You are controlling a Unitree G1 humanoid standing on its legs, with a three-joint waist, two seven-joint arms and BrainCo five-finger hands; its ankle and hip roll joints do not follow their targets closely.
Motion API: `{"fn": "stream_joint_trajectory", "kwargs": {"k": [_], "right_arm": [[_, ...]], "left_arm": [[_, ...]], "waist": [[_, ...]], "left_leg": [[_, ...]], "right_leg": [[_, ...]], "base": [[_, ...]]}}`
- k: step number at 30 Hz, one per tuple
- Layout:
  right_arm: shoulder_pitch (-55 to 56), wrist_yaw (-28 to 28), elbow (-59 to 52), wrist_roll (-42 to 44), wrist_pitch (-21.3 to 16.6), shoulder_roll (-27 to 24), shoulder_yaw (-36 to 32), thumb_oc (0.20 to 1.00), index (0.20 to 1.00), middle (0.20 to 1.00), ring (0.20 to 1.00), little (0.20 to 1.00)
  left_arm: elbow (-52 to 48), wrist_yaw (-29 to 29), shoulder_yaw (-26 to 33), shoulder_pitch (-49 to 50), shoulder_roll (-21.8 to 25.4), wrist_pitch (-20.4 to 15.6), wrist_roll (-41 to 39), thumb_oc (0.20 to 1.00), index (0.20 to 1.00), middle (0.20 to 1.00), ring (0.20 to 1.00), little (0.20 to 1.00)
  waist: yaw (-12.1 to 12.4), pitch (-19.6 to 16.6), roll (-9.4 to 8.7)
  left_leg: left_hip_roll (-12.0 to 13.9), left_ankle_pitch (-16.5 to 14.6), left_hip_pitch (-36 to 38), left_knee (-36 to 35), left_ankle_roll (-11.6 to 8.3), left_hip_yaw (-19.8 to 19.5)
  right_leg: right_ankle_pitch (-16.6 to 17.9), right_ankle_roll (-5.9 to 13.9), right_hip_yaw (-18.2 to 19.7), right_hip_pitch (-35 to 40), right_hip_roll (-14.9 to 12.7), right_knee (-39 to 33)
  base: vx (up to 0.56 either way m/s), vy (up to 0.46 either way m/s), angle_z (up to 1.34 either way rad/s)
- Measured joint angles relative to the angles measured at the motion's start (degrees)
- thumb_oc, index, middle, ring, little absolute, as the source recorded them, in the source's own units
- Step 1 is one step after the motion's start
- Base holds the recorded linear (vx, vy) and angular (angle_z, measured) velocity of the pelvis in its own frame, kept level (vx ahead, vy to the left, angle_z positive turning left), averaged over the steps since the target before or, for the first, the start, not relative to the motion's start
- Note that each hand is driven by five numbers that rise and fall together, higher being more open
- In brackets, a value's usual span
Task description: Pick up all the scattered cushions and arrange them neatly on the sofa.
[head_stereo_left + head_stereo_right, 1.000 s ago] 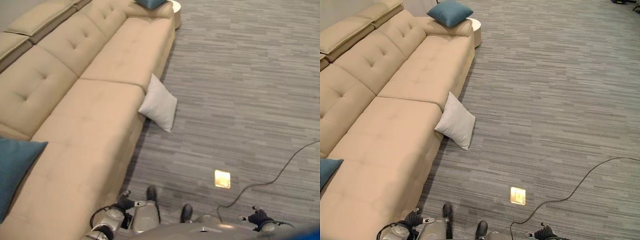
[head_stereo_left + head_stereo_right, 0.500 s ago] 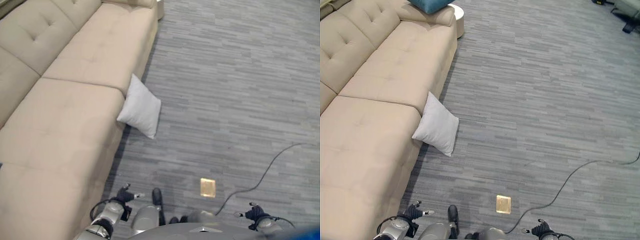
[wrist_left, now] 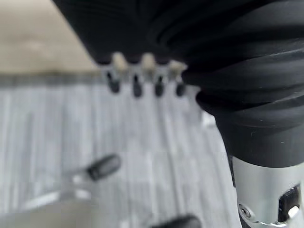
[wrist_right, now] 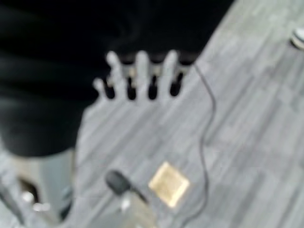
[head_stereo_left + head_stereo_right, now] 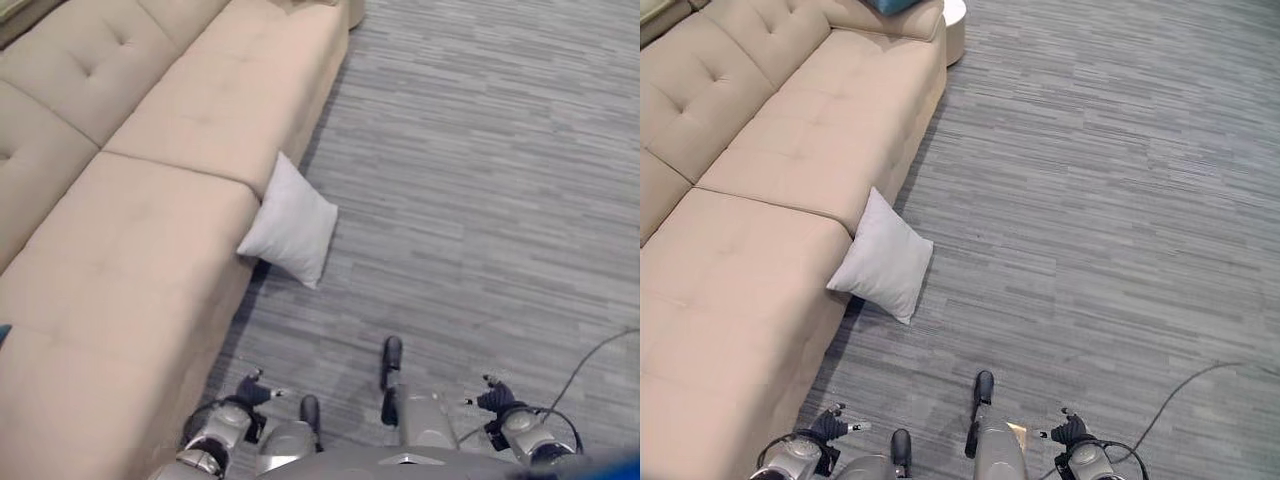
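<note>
White cushion against sofa, brass floor plate

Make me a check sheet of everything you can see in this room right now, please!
Surface: grey striped carpet floor; beige tufted sofa along the robot's left.
Job's things: white cushion on the floor, leaning against the sofa's front edge; a teal cushion on the far armrest, mostly cut off.
Clutter: small gold floor plate on the carpet.
Hands: left hand and right hand both low at the robot's sides, fingers straight, holding nothing.
Cables: a thin dark cable loose on the carpet, by the gold floor plate.
Surroundings: round white side table past the sofa's far end.
</note>
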Motion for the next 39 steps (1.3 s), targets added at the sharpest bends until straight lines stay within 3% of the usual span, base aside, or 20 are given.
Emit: {"fn": "stream_joint_trajectory", "kwargs": {"k": [3, 4, 7, 8, 10, 11, 14, 16, 17, 22, 23, 25, 27, 28, 30, 31, 33, 34, 37, 39], "right_arm": [[0.75, 0.01, 0.30, -0.02, 0.04, -0.52, -0.67, 1.000, 1.000, 1.000, 1.000, 1.000], [0.59, 0.03, 0.32, 0.07, 0.07, -0.03, -1.97, 1.000, 1.000, 1.000, 1.000, 1.000], [0.03, -0.01, 0.59, 0.25, -0.31, -0.04, -1.97, 1.000, 1.000, 1.000, 1.000, 1.000], [0.01, -0.08, 0.60, 0.33, -0.58, 0.31, -1.49, 1.000, 1.000, 1.000, 1.000, 1.000], [0.09, -0.06, 0.67, 0.40, -0.54, 0.32, -0.45, 1.000, 1.000, 1.000, 1.000, 1.000], [0.69, -0.07, 0.64, 0.82, -0.55, 0.28, -0.20, 1.000, 1.000, 1.000, 1.000, 1.000], [1.32, -0.02, 1.78, 1.34, -0.40, 0.89, 0.37, 1.000, 1.000, 1.000, 1.000, 1.000], [1.78, -0.05, 1.99, 1.35, -0.38, 0.75, 0.42, 1.000, 1.000, 1.000, 1.000, 1.000], [1.86, -0.09, 2.79, 1.35, -0.23, 0.77, 0.56, 1.000, 1.000, 1.000, 1.000, 1.000], [3.06, -0.02, 3.18, 1.22, 0.14, 0.45, 0.39, 1.000, 1.000, 1.000, 1.000, 1.000], [3.28, 0.02, 3.08, 1.21, 0.15, 0.36, 0.42, 1.000, 1.000, 1.000, 1.000, 1.000], [3.27, 0.15, 2.90, 1.19, 0.17, 0.27, 0.48, 1.000, 1.000, 1.000, 1.000, 1.000], [3.05, 0.16, 1.48, 1.17, 0.15, 0.20, 0.51, 1.000, 1.000, 1.000, 1.000, 1.000], [3.27, 0.15, 0.08, 1.17, 0.12, 0.12, 0.51, 1.000, 1.000, 1.000, 1.000, 1.000], [3.85, 0.17, -1.56, 1.17, 0.08, 0.14, 0.70, 1.000, 1.000, 1.000, 1.000, 1.000], [3.54, 0.19, -2.17, 1.17, 0.05, 0.19, 0.81, 1.000, 1.000, 1.000, 1.000, 1.000], [2.17, 0.20, -3.27, 1.06, 0.00, 0.34, 1.19, 1.000, 1.000, 1.000, 1.000, 1.000], [1.61, 0.22, -3.88, 0.60, 0.01, 0.38, 1.19, 1.000, 1.000, 1.000, 1.000, 1.000], [0.72, 0.25, -5.00, -0.10, 0.05, 0.39, 1.18, 1.000, 1.000, 1.000, 1.000, 1.000], [0.41, 0.34, -5.08, -0.98, 0.08, 0.47, 1.16, 1.000, 1.000, 1.000, 1.000, 1.000]], "left_arm": [[-0.62, 0.01, -0.02, -0.34, -0.37, -0.68, 0.00, 1.000, 1.000, 1.000, 1.000, 1.000], [-0.37, -0.01, -0.03, -2.03, -0.39, -0.96, -0.01, 1.000, 1.000, 1.000, 1.000, 1.000], [-0.34, -0.03, 0.00, -2.15, -0.37, -0.81, -0.12, 1.000, 1.000, 1.000, 1.000, 1.000], [-0.88, -0.13, 0.62, -1.45, 0.11, -0.67, -1.49, 1.000, 1.000, 1.000, 1.000, 1.000], [-0.92, -0.15, 0.57, -1.46, 0.67, -0.65, -2.17, 1.000, 1.000, 1.000, 1.000, 1.000], [-1.15, -0.23, 0.50, -1.15, 0.45, -0.64, -2.17, 1.000, 1.000, 1.000, 1.000, 1.000], [-1.27, -0.25, 0.50, -1.42, 0.53, -0.42, -2.08, 1.000, 1.000, 1.000, 1.000, 1.000], [-1.51, -0.29, 0.60, -1.24, 0.58, -0.41, -2.20, 1.000, 1.000, 1.000, 1.000, 1.000], [-1.04, -0.34, 0.53, -1.14, 0.91, -0.33, -2.09, 1.000, 1.000, 1.000, 1.000, 1.000], [-1.07, -0.36, 1.02, 0.85, 1.28, -0.18, -2.25, 1.000, 1.000, 1.000, 1.000, 1.000], [-0.88, -0.37, 1.07, 1.08, 1.33, -0.15, -2.31, 1.000, 1.000, 1.000, 1.000, 1.000], [-0.88, -0.31, 1.32, 1.38, 1.23, -0.15, -2.39, 1.000, 1.000, 1.000, 1.000, 1.000], [-0.89, -0.36, 1.29, 1.08, 1.66, -0.14, -2.58, 1.000, 1.000, 1.000, 1.000, 1.000], [-1.19, -0.27, 1.17, 0.73, 1.91, -0.20, -3.52, 1.000, 1.000, 1.000, 1.000, 1.000], [-2.19, -0.12, 1.13, 0.58, 2.19, -0.24, -3.92, 1.000, 1.000, 1.000, 1.000, 1.000], [-2.67, -0.07, 1.12, 0.17, 2.32, -0.33, -3.99, 1.000, 1.000, 1.000, 1.000, 1.000], [-2.01, 0.03, 1.21, -0.51, 2.33, -0.29, -4.27, 1.000, 1.000, 1.000, 1.000, 1.000], [-1.88, 0.00, 1.71, -0.56, 2.35, -0.26, -4.40, 1.000, 1.000, 1.000, 1.000, 1.000], [-1.82, 0.09, 2.14, 0.03, 2.65, -0.27, -4.45, 1.000, 1.000, 1.000, 1.000, 1.000], [-1.83, 0.10, 2.27, 0.76, 3.00, -0.38, -4.45, 1.000, 1.000, 1.000, 1.000, 1.000]], "waist": [[0.03, -0.09, -0.33], [-0.42, -0.05, -1.76], [-0.35, -0.07, -2.26], [0.57, -0.17, -2.48], [0.36, 0.02, -2.90], [0.28, -0.38, -2.50], [0.05, -0.53, -2.13], [0.10, -0.45, -2.36], [0.08, -1.59, -2.79], [0.37, -2.89, -2.44], [0.56, -3.48, -2.03], [0.43, -3.49, -1.49], [0.37, -3.41, -0.94], [0.21, -3.25, -1.10], [0.20, -3.68, -1.94], [0.47, -3.61, -2.27], [0.37, -2.73, -1.36], [0.15, -2.14, -1.34], [0.23, -1.27, -1.43], [0.55, -0.83, -2.20]], "left_leg": [[0.81, 1.66, 0.44, 2.51, -2.07, -2.17], [0.33, 4.39, -4.37, 10.07, -7.08, -4.43], [1.21, 7.49, -10.72, 23.00, -9.20, -1.61], [2.57, 8.02, -13.08, 28.82, -8.90, 0.94], [4.07, 7.01, -14.41, 29.26, -7.59, 4.84], [4.58, 6.46, -14.63, 22.70, -6.76, 8.64], [4.64, 7.70, -14.95, 8.51, -7.04, 12.03], [4.78, 8.37, -15.43, 5.98, -6.80, 11.93], [4.54, 9.16, -15.70, 3.25, -7.38, 14.35], [2.32, 10.56, -12.47, 2.06, -5.18, 13.42], [1.08, 10.69, -11.79, 2.60, -4.64, 13.83], [0.25, 9.33, -10.30, 1.60, -0.37, 14.36], [0.08, 5.91, -7.62, -0.17, 1.64, 15.05], [-1.07, 5.51, -6.16, -0.16, 2.32, 14.81], [-3.67, 4.57, -5.36, -0.16, 3.05, 13.65], [-4.28, 3.67, -4.95, -0.29, 3.55, 13.49], [-4.28, 2.91, -4.37, -0.14, 2.77, 11.13], [-4.35, 2.94, -3.92, -0.06, 2.59, 10.89], [-4.86, 1.75, -1.63, -0.16, 1.70, 9.00], [-5.02, 0.49, 0.34, -0.06, 0.45, 7.93]], "right_leg": [[-4.36, -3.72, -0.45, 1.18, 0.50, 5.03], [-6.58, -4.52, -0.29, 2.16, -0.33, 5.77], [-7.27, -6.72, -2.56, 5.29, -0.52, 2.96], [-6.80, -7.36, -3.68, 7.32, 0.07, 1.20], [-7.22, -8.37, -5.19, 9.89, 0.70, -0.58], [-7.27, -8.21, -6.63, 11.06, 1.60, -2.85], [-6.58, -7.86, -9.39, 12.65, 3.73, -5.88], [-6.51, -8.50, -10.12, 13.11, 4.60, -5.92], [-7.79, -5.70, -9.92, 14.78, 5.66, -8.43], [-9.81, -6.69, -8.43, 16.90, 6.93, -6.84], [-10.72, -6.01, -7.79, 16.59, 6.82, -5.26], [-13.41, -4.34, -7.85, 14.27, 5.86, 1.29], [-16.31, -2.11, -7.65, 7.61, 3.06, 19.32], [-17.42, -1.46, -7.23, 1.70, -0.55, 31.63], [-19.51, -0.18, -5.54, -1.54, -5.36, 32.84], [-19.43, -0.20, -4.56, -2.90, -7.08, 31.31], [-16.86, 1.01, -4.30, -3.62, -8.36, 18.46], [-12.93, 2.20, -4.16, -3.48, -9.04, 10.81], [-2.82, 3.77, -3.17, -3.72, -10.29, 0.58], [-0.33, 3.43, -2.78, -2.20, -10.40, -2.00]], "base": [[0.27, -0.247, 0.84], [0.14, -0.262, 1.08], [0.19, -0.258, 0.72], [0.15, -0.080, 0.16], [0.23, -0.056, 0.39], [0.26, -0.011, 0.50], [0.27, 0.012, 0.37], [0.42, 0.095, 0.19], [0.42, 0.144, 0.00], [0.34, 0.156, -0.21], [0.20, 0.143, -0.33], [0.24, 0.137, -0.24], [0.22, 0.079, -0.03], [0.18, -0.011, 0.28], [0.26, -0.049, 0.37], [0.34, -0.160, 0.31], [0.26, -0.154, 0.37], [0.17, -0.095, 0.41], [0.29, -0.180, 0.43], [0.14, -0.099, 0.35]]}}
